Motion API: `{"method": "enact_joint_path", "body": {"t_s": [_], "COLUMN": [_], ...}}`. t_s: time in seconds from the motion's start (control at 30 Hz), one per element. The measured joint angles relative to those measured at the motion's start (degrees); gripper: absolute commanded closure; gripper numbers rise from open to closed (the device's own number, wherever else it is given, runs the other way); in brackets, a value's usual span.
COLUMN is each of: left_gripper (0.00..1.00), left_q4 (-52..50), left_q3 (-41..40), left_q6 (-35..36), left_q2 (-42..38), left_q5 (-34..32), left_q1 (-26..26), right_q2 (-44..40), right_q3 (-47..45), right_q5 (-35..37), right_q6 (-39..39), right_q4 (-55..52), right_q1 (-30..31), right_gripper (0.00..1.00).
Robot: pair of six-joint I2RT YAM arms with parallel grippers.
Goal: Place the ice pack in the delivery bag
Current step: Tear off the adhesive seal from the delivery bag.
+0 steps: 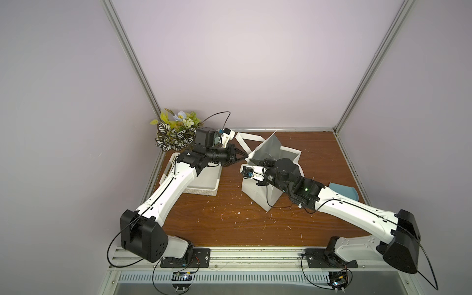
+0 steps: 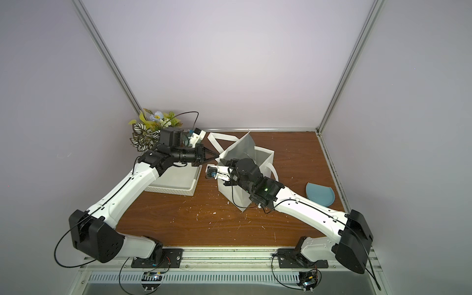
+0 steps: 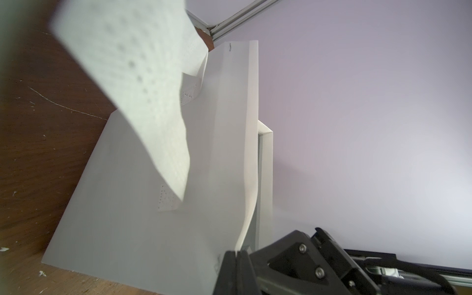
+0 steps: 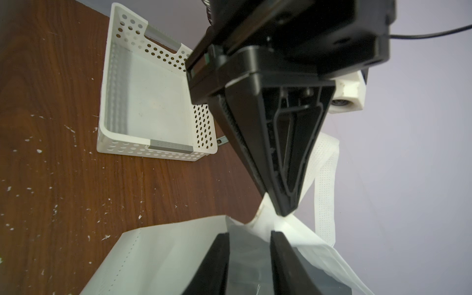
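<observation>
Jaws of the right gripper stand partly apart with nothing gripped; between them only the foil lining of the delivery bag shows. The gripper points nearly level across the bag's mouth. The left gripper is clamped on the bag's rim corner on the side toward the white perforated basket, pulling the mouth wide. The ice pack lies on the wooden table to the right of the bag: not in the basket, not between any fingers. It lies beside the right arm, so the right arm is nearer; its long axis cannot be told.
</observation>
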Motion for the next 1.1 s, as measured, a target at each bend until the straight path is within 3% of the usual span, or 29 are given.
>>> {"method": "enact_joint_path", "body": {"t_s": [1.1], "left_gripper": [1.0], "left_q4": [0.0], "left_q3": [0.0], "left_q6": [0.0], "left_q2": [0.0], "left_q5": [0.0], "left_q1": [0.0], "right_q2": [1.3], "right_q3": [1.3], "right_q5": [2.0], "right_q6": [-0.6], "right_q4": [2.9], "right_q1": [0.0], "right_gripper": [0.8]}}
